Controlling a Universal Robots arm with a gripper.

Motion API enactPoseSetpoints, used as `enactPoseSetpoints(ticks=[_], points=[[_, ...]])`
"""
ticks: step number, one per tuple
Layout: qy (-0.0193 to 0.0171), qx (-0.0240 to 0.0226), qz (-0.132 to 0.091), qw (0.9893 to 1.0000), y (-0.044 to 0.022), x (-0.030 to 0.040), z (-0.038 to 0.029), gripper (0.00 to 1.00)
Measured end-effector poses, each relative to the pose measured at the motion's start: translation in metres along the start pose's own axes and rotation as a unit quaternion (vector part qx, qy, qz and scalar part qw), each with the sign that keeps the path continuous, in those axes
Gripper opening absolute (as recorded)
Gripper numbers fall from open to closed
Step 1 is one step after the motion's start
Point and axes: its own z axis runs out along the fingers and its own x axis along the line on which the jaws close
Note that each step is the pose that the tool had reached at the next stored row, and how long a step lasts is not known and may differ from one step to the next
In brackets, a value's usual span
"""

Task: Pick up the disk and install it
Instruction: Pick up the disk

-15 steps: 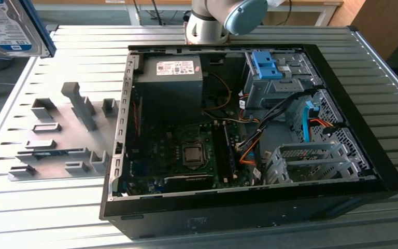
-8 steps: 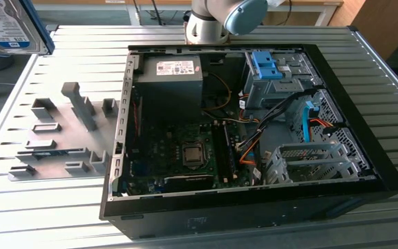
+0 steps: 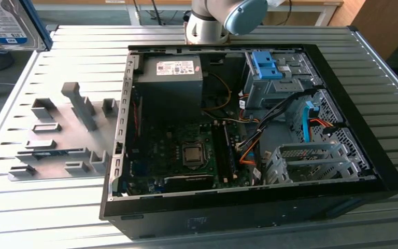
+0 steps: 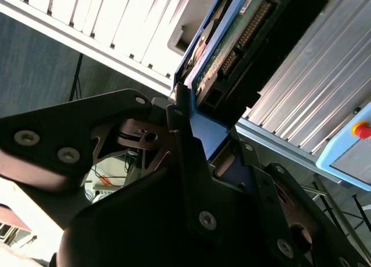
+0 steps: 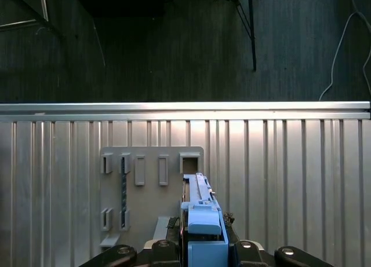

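Where tool [image 4: 203, 131] clamps, disk [image 4: 229, 44] sits between jaws.

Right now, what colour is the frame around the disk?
Bright blue, all round the disk; best seen in the first wrist view.

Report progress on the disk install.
Done: the disk is picked up and hangs clear of the grey holder plate. In hand: the gripper is clamped on it, holding it above the table at the exterior view's upper left. Left: it is not yet in the open computer case.
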Motion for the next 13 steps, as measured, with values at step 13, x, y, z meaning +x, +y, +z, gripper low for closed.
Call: enactPoseSetpoints(ticks=[13], points=[[0.0000,0.0000,0.000,1.0000,0.0001,-0.0002,-0.0139,0.37]])
